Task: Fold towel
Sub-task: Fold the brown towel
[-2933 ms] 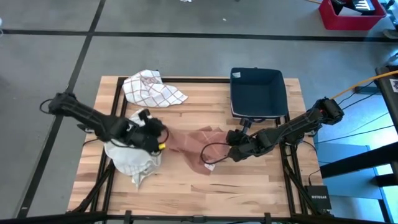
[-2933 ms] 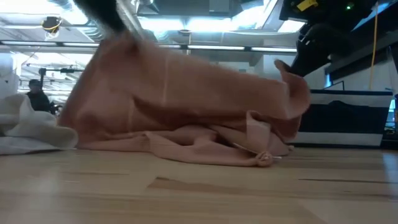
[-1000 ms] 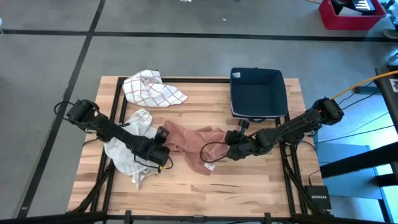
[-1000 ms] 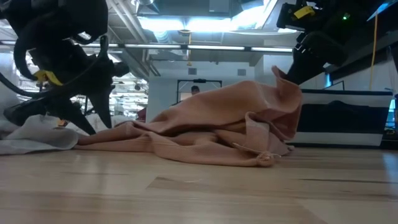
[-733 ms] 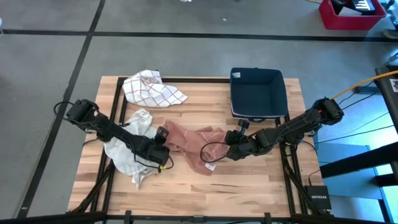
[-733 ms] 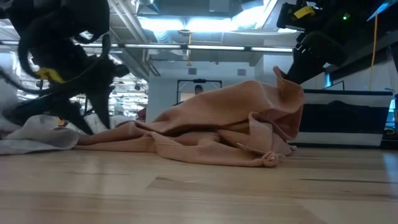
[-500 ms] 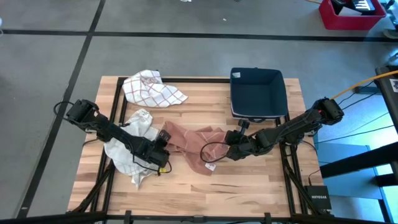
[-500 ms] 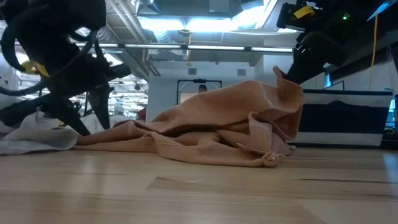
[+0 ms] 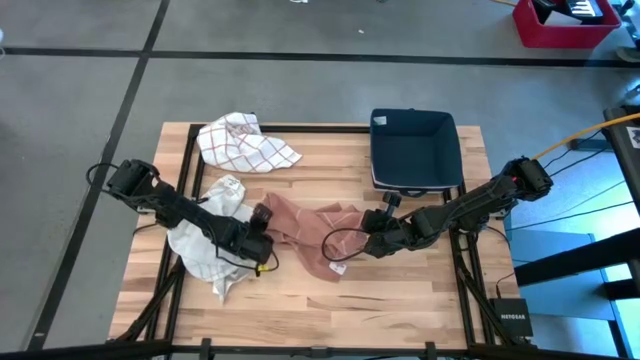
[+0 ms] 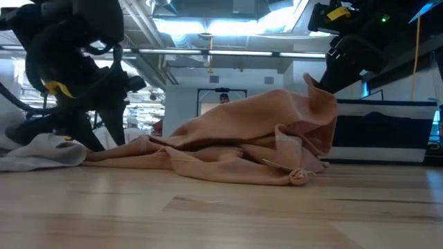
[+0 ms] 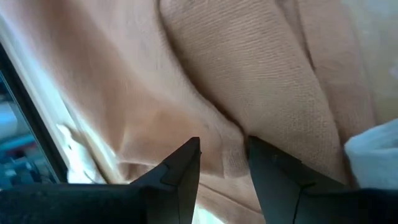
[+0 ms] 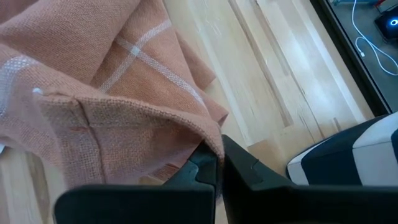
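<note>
The salmon towel (image 9: pixel 310 232) lies crumpled on the wooden table's middle, and its left part rests flat on the wood (image 10: pixel 138 149). My left gripper (image 9: pixel 264 230) is at the towel's left end, slanting down. Its fingers stand open (image 11: pixel 222 149) with a ridge of the cloth just in front of the gap. I cannot tell whether they touch it. My right gripper (image 9: pixel 368 240) is shut on the towel's right edge, which stands raised (image 10: pixel 320 93). My right gripper pinches the towel's hemmed right edge (image 12: pixel 200 135) between its two shut fingers (image 12: pixel 239 168). It comes from the table's right, slanting down. That edge is held up off the wood and the cloth droops slack from it. The rest of the towel lies on the table.
A white towel (image 9: pixel 205 245) lies bunched under my left arm. A white, red-checked towel (image 9: pixel 245 142) sits at the far left. A dark blue bin (image 9: pixel 413 148) stands at the far right. Bare wood (image 9: pixel 330 300) runs along the near edge.
Nearly three seconds ago the towel's left part stood lifted high under my left gripper. A second ago it had dropped and lay slumped on the table. Over the last second my right gripper and the towel have kept still, while my left gripper has moved a little.
</note>
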Robot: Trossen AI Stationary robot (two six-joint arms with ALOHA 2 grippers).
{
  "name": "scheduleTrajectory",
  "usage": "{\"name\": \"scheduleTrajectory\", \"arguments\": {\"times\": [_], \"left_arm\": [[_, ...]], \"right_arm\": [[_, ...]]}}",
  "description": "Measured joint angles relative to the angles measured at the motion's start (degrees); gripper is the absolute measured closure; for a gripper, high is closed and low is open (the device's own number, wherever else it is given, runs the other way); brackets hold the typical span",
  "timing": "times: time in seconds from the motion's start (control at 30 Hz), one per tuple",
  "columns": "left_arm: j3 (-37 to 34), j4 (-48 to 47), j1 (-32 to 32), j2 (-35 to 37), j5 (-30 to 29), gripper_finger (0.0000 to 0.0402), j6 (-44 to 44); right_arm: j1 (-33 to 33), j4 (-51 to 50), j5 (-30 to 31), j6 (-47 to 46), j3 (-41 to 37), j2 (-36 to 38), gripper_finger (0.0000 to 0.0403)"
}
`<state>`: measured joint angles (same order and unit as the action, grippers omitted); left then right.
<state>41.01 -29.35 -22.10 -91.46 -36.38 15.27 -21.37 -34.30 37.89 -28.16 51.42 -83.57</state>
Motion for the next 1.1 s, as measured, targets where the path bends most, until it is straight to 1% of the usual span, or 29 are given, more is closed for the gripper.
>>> {"name": "scheduleTrajectory", "arguments": {"times": [0.1,0.2,0.3,0.4,0.47,0.53,0.63,0.8,0.87,0.97,1.1], "left_arm": [[-0.2,0.1,0.8,0.0,0.0,0.0277,-2.8],[-0.2,0.0,1.6,0.0,-0.1,0.0295,-5.4],[-0.2,0.0,2.3,0.0,-0.1,0.0331,-7.5],[-0.2,0.2,3.1,-0.1,-0.8,0.0378,-9.1],[-0.2,0.6,3.6,-0.1,-1.6,0.0394,-9.9],[-0.2,0.8,3.8,-0.1,-3.3,0.0394,-10.5],[1.4,-1.9,3.6,0.5,-5.6,0.0398,-11.9],[7.1,-8.9,2.2,4.7,-6.0,0.0400,-19.6],[9.5,-11.6,1.8,7.5,-4.9,0.0400,-23.7],[12.5,-15.6,1.4,12.0,-2.0,0.0400,-33.1],[15.1,-21.0,-0.1,17.9,-1.1,0.0401,-38.4]], "right_arm": [[0.0,0.0,0.0,0.0,0.0,0.0,0.0394],[0.0,0.0,0.0,0.0,0.0,0.0,0.0394],[0.0,0.1,0.0,0.0,0.0,0.0,0.0394],[0.0,0.1,0.0,0.0,0.0,0.0,0.0394],[0.0,0.2,0.0,0.0,0.0,0.0,0.0394],[0.0,0.2,0.0,0.0,0.0,0.0,0.0394],[0.0,0.2,0.0,0.0,0.0,0.0,0.0394],[0.0,0.3,0.0,0.0,0.0,0.0,0.0394],[0.0,1.4,0.0,0.0,0.0,0.0,0.0394],[0.0,2.8,0.0,0.4,0.0,0.0,0.0394],[-0.5,2.8,0.3,2.1,1.5,0.6,0.0394]]}}
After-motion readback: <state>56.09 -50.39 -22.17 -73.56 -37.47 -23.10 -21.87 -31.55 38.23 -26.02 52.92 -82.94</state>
